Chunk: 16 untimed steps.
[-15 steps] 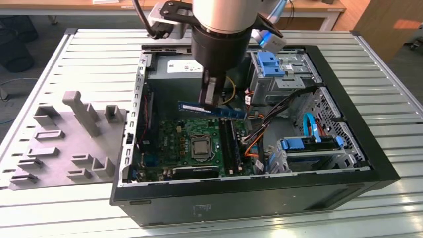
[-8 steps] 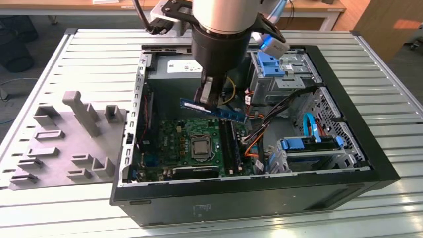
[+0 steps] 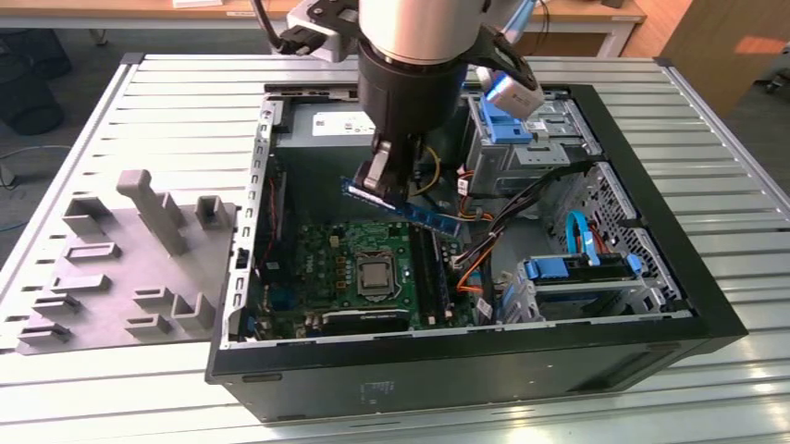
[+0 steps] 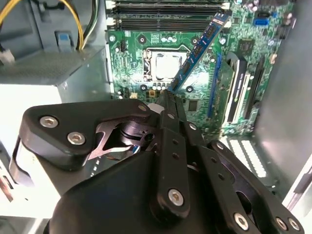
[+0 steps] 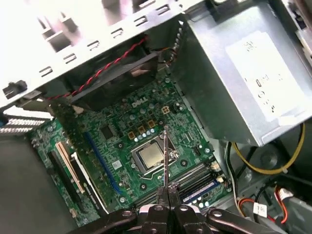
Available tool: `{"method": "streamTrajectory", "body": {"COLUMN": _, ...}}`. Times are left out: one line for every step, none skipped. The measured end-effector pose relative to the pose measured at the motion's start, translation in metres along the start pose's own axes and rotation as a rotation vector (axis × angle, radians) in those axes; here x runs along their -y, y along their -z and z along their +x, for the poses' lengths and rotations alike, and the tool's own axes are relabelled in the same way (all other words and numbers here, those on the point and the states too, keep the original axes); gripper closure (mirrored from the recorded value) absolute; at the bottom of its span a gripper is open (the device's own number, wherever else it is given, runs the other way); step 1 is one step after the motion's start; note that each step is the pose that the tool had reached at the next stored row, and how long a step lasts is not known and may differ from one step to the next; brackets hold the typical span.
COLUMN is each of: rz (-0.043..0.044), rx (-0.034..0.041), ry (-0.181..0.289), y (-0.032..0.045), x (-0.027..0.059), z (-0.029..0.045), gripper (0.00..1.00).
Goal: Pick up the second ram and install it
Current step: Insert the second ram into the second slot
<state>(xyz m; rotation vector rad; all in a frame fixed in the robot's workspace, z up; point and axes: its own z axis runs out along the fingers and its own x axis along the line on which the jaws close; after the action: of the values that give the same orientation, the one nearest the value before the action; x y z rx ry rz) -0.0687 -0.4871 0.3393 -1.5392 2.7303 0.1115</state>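
Note:
My gripper (image 3: 380,183) hangs inside the open computer case, shut on one end of the second ram (image 3: 410,209). The dark blue stick slants out from the fingers above the green motherboard (image 3: 324,268). In the second wrist view the ram (image 4: 200,48) reaches from the fingertips (image 4: 165,100) across the board towards the memory slots (image 4: 165,13). In the first wrist view the ram (image 5: 165,156) stands edge-on over the processor socket (image 5: 150,155), with the gripper (image 5: 168,189) below it. The stick is held in the air, clear of the slots (image 3: 427,266).
A grey plastic tray (image 3: 111,277) with upright blocks lies at the exterior view's left of the case. The case holds a power supply (image 5: 243,73), blue drive cages (image 3: 580,270) and loose cables (image 3: 475,245). Another blue stick (image 5: 201,188) sits in the slots.

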Motion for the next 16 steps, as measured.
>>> {"method": "streamTrajectory", "body": {"rz": 0.0007, "rx": 0.0011, "ry": -0.018, "y": -0.0001, "x": 0.0000, "z": 0.0000, "gripper": 0.89}}
{"method": "streamTrajectory", "body": {"rz": 0.0014, "rx": 0.0021, "ry": -0.036, "y": -0.0001, "x": 0.0000, "z": 0.0000, "gripper": 0.89}}
{"method": "streamTrajectory", "body": {"rz": 0.0022, "rx": 0.0032, "ry": -0.055, "y": -0.0002, "x": 0.0000, "z": 0.0000, "gripper": 0.89}}
{"method": "streamTrajectory", "body": {"rz": 0.0029, "rx": 0.0042, "ry": -0.072, "y": -0.0003, "x": 0.0000, "z": 0.0000, "gripper": 0.89}}
{"method": "streamTrajectory", "body": {"rz": 0.0036, "rx": 0.0054, "ry": -0.091, "y": -0.0003, "x": 0.0000, "z": 0.0000, "gripper": 0.89}}
{"method": "streamTrajectory", "body": {"rz": 0.0044, "rx": 0.0064, "ry": -0.109, "y": -0.0004, "x": 0.0000, "z": 0.0000, "gripper": 0.89}}
{"method": "streamTrajectory", "body": {"rz": 0.0051, "rx": 0.0074, "ry": -0.127, "y": -0.0004, "x": 0.0000, "z": 0.0000, "gripper": 0.89}}
{"method": "streamTrajectory", "body": {"rz": 0.0058, "rx": 0.0085, "ry": -0.145, "y": -0.0005, "x": 0.0000, "z": 0.0000, "gripper": 0.89}}
{"method": "streamTrajectory", "body": {"rz": 0.0065, "rx": 0.0095, "ry": -0.163, "y": -0.0006, "x": 0.0000, "z": 0.0000, "gripper": 0.89}}
{"method": "streamTrajectory", "body": {"rz": 0.0073, "rx": 0.0106, "ry": -0.181, "y": -0.0007, "x": 0.0000, "z": 0.0000, "gripper": 0.89}}
{"method": "streamTrajectory", "body": {"rz": 0.0080, "rx": 0.0116, "ry": -0.199, "y": -0.0007, "x": 0.0000, "z": 0.0000, "gripper": 0.89}}
{"method": "streamTrajectory", "body": {"rz": 0.0088, "rx": 0.0127, "ry": -0.218, "y": -0.0008, "x": 0.0000, "z": 0.0000, "gripper": 0.89}}
{"method": "streamTrajectory", "body": {"rz": 0.0095, "rx": 0.0138, "ry": -0.236, "y": -0.0009, "x": 0.0000, "z": 0.0000, "gripper": 0.89}}
{"method": "streamTrajectory", "body": {"rz": 0.0102, "rx": 0.0148, "ry": -0.254, "y": -0.0009, "x": 0.0000, "z": 0.0000, "gripper": 0.89}}
{"method": "streamTrajectory", "body": {"rz": 0.0109, "rx": 0.0160, "ry": -0.272, "y": -0.0010, "x": 0.0001, "z": 0.0000, "gripper": 0.89}}
{"method": "streamTrajectory", "body": {"rz": 0.0116, "rx": 0.0170, "ry": -0.290, "y": -0.0011, "x": 0.0001, "z": 0.0000, "gripper": 0.89}}
